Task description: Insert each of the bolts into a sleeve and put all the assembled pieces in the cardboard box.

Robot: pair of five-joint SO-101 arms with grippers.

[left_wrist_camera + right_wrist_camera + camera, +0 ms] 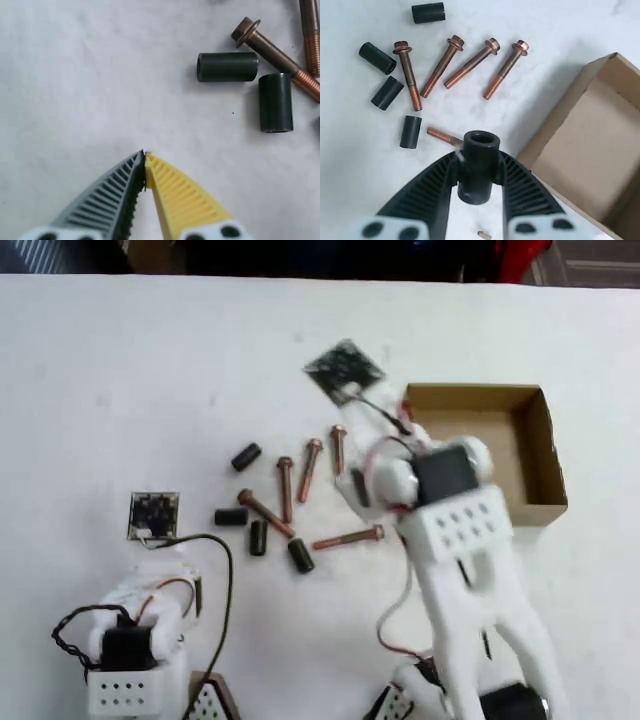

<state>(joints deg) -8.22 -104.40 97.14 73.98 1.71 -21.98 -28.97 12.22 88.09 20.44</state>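
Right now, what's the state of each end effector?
Left end effector: closed, holding nothing.
Right end effector: closed on a black sleeve.

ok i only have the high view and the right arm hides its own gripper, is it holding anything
Observer: Yes, the right gripper is shut on a black sleeve, whose open end faces the wrist camera.
Operator: any bolt in it yet
Observer: No, the bore looks empty.
Operator: and the left one
Observer: The left gripper is shut, holding nothing.
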